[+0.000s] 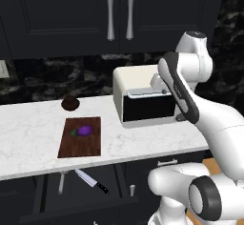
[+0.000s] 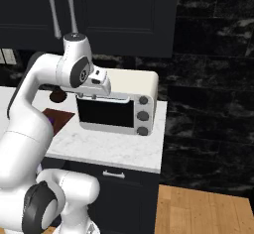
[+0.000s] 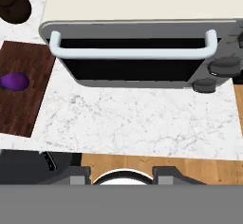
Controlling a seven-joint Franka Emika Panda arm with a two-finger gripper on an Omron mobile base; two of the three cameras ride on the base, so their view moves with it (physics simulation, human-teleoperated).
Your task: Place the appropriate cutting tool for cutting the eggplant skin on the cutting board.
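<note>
The dark wooden cutting board lies on the marble counter, left of the toaster oven. On it rests the small purple eggplant. In the hand view, the board and eggplant sit at the left edge. A slim pale grey cutting tool lies in the open drawer below the counter, beside a black-handled knife. My gripper hangs above the counter in front of the toaster oven, well right of the board. Its fingers stand wide apart, open, with nothing between them.
A cream toaster oven with a pale bar handle stands on the counter directly ahead of the hand. A dark brown round lump sits behind the board. Dark cabinets hang above. Wooden floor lies to the right.
</note>
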